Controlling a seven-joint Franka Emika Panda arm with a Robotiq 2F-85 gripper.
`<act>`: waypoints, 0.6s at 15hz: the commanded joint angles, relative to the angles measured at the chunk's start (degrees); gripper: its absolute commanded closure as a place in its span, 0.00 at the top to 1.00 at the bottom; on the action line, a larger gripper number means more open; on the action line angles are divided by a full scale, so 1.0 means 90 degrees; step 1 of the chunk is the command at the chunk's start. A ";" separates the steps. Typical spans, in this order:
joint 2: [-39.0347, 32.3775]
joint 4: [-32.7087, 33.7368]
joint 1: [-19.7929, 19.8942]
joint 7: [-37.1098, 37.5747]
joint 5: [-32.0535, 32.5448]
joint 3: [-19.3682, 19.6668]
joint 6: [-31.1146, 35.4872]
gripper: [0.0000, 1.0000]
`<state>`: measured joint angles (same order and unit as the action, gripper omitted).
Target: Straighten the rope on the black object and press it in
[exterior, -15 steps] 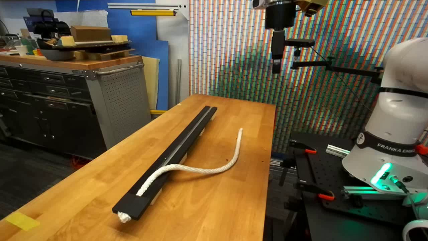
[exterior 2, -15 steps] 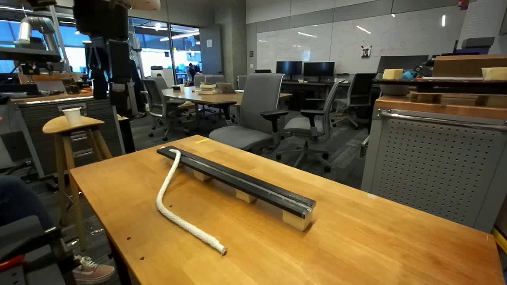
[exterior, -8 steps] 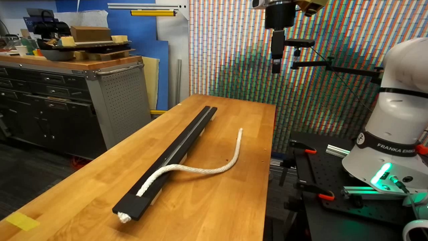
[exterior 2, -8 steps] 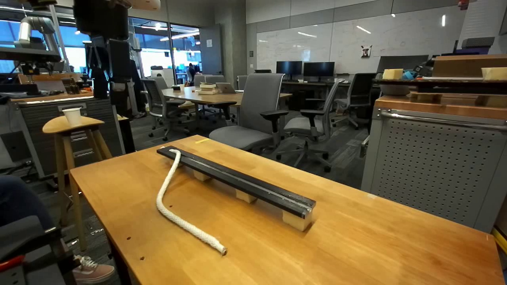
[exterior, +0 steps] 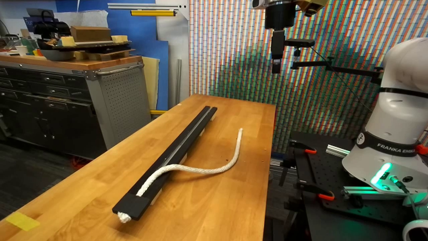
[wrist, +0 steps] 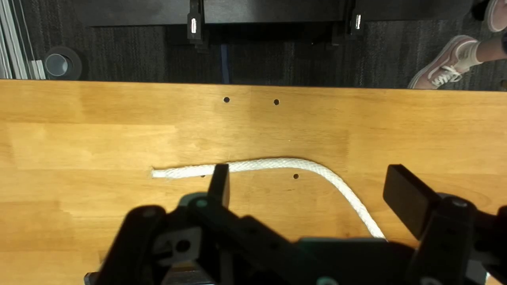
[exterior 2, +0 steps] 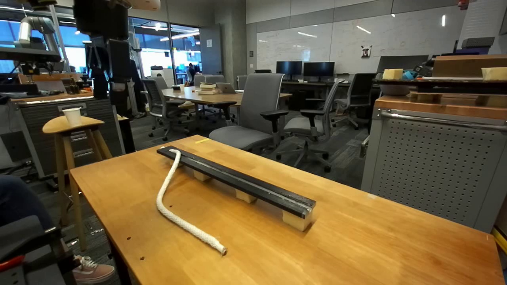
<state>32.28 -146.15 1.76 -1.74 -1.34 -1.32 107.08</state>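
Note:
The white rope [exterior: 200,170] lies in a curve. Near one end it runs on top of the black bar [exterior: 181,144], then leaves it sideways onto the table. A knobby white end shows beyond the bar's end, past a flat black cover piece. The loose end lies on the table, apart from the bar, as an exterior view shows rope [exterior 2: 192,228] and bar [exterior 2: 237,179]. The bar's groove shows bare along most of its length. My gripper [exterior: 276,72] hangs high above the table. In the wrist view the gripper [wrist: 311,170] is wide open and empty, with the rope [wrist: 277,163] far below.
Wooden blocks [exterior 2: 297,220] raise the bar off the wooden table [exterior 2: 376,237]. Yellow tape [exterior: 22,221] marks a table corner. A camera on an arm [exterior: 301,43] stands beside my gripper. A person's shoe [wrist: 447,63] shows beyond the table edge.

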 commanded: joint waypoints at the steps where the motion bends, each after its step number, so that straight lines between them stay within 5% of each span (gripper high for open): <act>1: -0.0087 0.0048 0.0002 0.0379 0.0158 -0.0063 -0.0132 1.00; 9: -0.0755 0.0289 0.0026 0.1931 0.0755 -0.0668 -0.0712 1.00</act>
<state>28.78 -146.17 1.77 9.34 3.44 -5.32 104.20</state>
